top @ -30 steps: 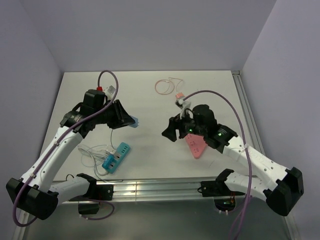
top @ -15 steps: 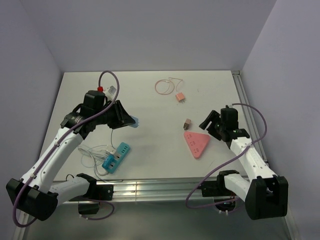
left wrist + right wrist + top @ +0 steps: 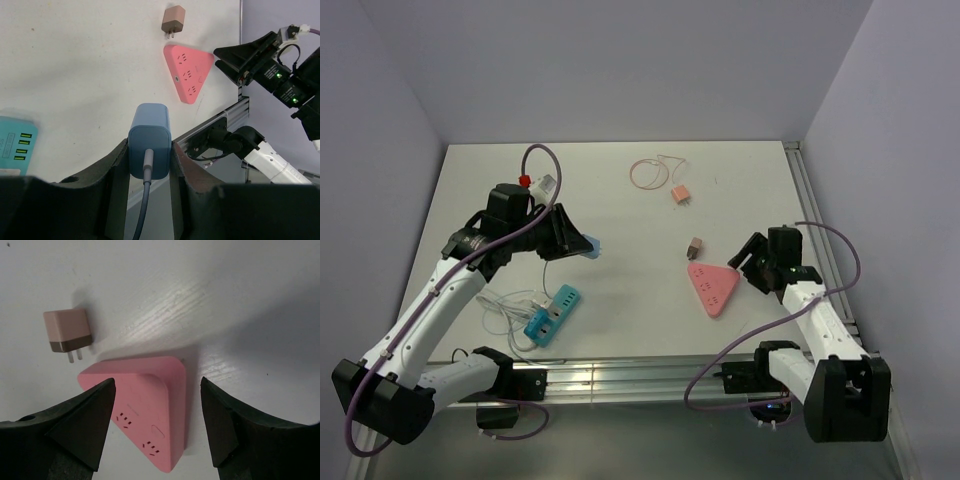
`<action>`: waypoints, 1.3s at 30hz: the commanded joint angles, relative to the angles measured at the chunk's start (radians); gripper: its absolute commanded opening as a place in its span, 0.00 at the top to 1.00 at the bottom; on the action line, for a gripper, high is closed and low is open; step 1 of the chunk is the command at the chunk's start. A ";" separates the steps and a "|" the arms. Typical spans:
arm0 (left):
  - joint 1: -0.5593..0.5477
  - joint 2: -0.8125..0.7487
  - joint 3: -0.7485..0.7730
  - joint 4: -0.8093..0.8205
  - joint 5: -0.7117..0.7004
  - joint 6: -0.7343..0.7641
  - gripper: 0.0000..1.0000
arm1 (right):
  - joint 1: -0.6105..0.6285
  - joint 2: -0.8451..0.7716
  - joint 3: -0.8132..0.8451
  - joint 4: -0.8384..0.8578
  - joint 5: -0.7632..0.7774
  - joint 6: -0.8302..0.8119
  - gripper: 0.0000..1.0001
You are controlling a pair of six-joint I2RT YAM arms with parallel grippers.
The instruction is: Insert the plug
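Blue plug (image 3: 149,140): judged rigid, light and smooth-sided, with a limp trailing cable; clamped by its flat flanks between the left fingers (image 3: 116,170), aloft over the table (image 3: 620,190). Grip probably best near the cable end. Pink triangular socket block (image 3: 145,400): lies flat, likely to skid; right fingers (image 3: 85,425) spread wide above it, holding nothing.

Down near the front edge of the white counter (image 3: 620,215), a teal power strip (image 3: 553,311) lies at a slant, with white cord (image 3: 505,305) tangled just to its left. At the far side sits a small pink charger (image 3: 679,194), its thin cable (image 3: 645,175) looped beside it. Right of centre, a little brown adapter (image 3: 694,245) lies flat.
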 commanded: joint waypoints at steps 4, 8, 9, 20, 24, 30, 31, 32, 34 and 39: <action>0.002 -0.027 -0.003 0.047 0.039 0.030 1.00 | -0.021 0.026 -0.066 0.092 -0.099 0.005 0.26; 0.002 -0.035 -0.012 0.047 0.042 0.030 1.00 | -0.021 0.067 -0.098 0.160 -0.168 0.013 0.28; 0.002 -0.035 -0.014 0.047 0.042 0.029 1.00 | -0.023 0.078 -0.105 0.188 -0.182 0.016 0.29; 0.000 -0.001 -0.063 0.102 0.055 0.004 1.00 | -0.021 0.034 -0.263 0.327 -0.259 0.078 0.87; -0.010 0.013 -0.074 0.120 -0.003 -0.020 1.00 | -0.023 -0.050 -0.349 0.344 -0.259 0.149 1.00; -0.095 0.048 -0.086 0.180 -0.106 -0.083 1.00 | -0.003 -0.245 -0.487 0.384 -0.254 0.330 1.00; -0.116 0.054 -0.093 0.207 -0.147 -0.112 1.00 | 0.006 -0.271 -0.498 0.380 -0.231 0.354 1.00; -0.162 0.065 -0.101 0.230 -0.165 -0.126 1.00 | 0.030 -0.322 -0.506 0.375 -0.216 0.379 1.00; -0.205 0.077 -0.124 0.269 -0.204 -0.173 0.99 | 0.096 -0.369 -0.523 0.364 -0.153 0.439 1.00; -0.296 0.108 -0.176 0.370 -0.349 -0.264 1.00 | 0.332 -0.404 -0.552 0.407 -0.029 0.564 1.00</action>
